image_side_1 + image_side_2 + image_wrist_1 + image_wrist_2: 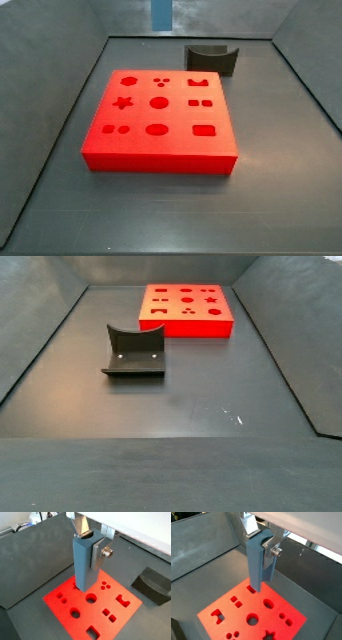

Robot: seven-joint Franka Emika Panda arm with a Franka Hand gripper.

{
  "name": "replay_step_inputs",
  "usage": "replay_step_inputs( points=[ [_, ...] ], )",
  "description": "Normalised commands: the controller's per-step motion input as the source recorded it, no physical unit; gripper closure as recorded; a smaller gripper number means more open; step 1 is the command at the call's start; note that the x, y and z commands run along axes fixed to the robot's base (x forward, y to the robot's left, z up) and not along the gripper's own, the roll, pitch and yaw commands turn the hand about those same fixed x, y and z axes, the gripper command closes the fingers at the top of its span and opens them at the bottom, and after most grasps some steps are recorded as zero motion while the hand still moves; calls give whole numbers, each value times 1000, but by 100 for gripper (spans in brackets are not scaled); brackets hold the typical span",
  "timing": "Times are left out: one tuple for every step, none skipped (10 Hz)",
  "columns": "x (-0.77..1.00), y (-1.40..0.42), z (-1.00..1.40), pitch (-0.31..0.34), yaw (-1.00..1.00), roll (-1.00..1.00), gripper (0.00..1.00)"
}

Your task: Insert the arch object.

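Observation:
My gripper [88,553] is shut on the arch object [85,562], a slim grey-blue peg with a curved notch in its upper end. It hangs upright between the silver fingers [100,553], and both wrist views show it [258,562]. Its lower end hovers above the red block [67,604] near the middle round hole, apart from the block's face. In a side view only the peg's lower end [162,12] shows, above the far side of the red block [160,145]. The gripper is out of view in both side views.
The dark fixture [134,351] with a curved notch stands on the floor beside the red block [187,321], and also shows in a side view [211,60] and a wrist view [155,584]. Grey walls enclose the floor on all sides.

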Motion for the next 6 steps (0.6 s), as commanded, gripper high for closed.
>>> replay_step_inputs(
  points=[
    [403,457,-623,-121,-134,204,100],
    [577,477,-543,-41,-120,251,100],
    [606,469,-520,-39,-123,254,100],
    [671,446,-523,-43,-131,216,100],
    [671,414,-480,-69,-154,206,100],
    [617,423,-454,-83,-171,196,100]
  ],
)
